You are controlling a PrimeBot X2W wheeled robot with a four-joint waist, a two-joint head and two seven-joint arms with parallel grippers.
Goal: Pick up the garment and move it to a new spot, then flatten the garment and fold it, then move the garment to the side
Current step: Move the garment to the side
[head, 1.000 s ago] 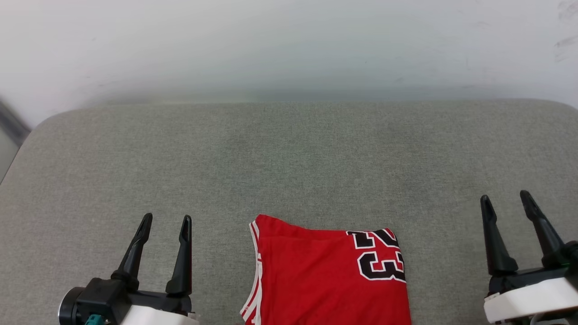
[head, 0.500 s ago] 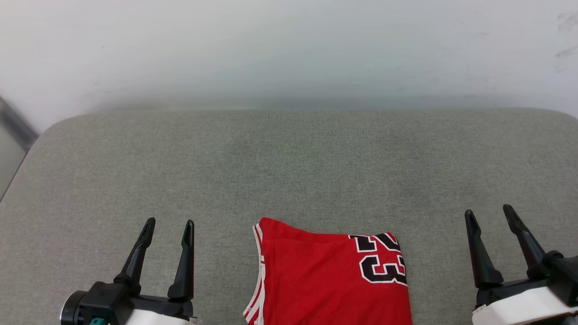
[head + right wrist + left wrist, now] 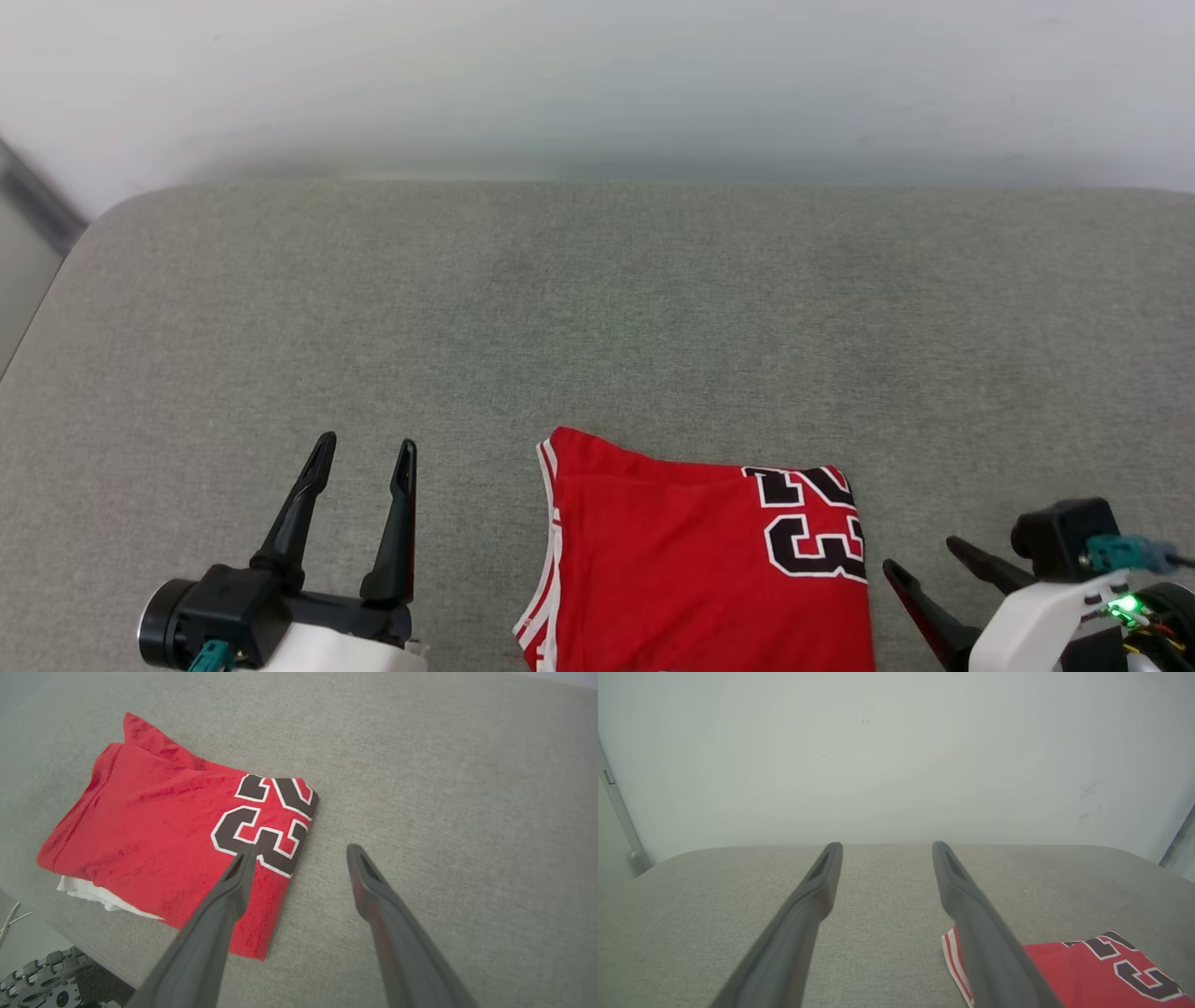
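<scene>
The garment (image 3: 691,560) is a red jersey folded into a compact rectangle at the near edge of the grey surface, with a black-and-white "23" on its right part and striped trim along its left edge. My left gripper (image 3: 364,453) stands open to its left, apart from it, and the left wrist view has the garment (image 3: 1087,970) at lower right. My right gripper (image 3: 920,555) is open and tilted toward the garment's right edge. In the right wrist view, its left finger (image 3: 233,882) is over the garment (image 3: 154,830) and the right one over bare fabric. A white layer peeks out underneath.
The grey padded surface (image 3: 597,308) stretches wide behind the garment, ending at a pale wall (image 3: 597,84). Its near edge drops off in the right wrist view's lower left, where cables and a chain-like part (image 3: 42,984) show.
My right gripper has swung down and turned left toward the garment's right edge. The head camera has shifted slightly. The left gripper and the garment stay put.
</scene>
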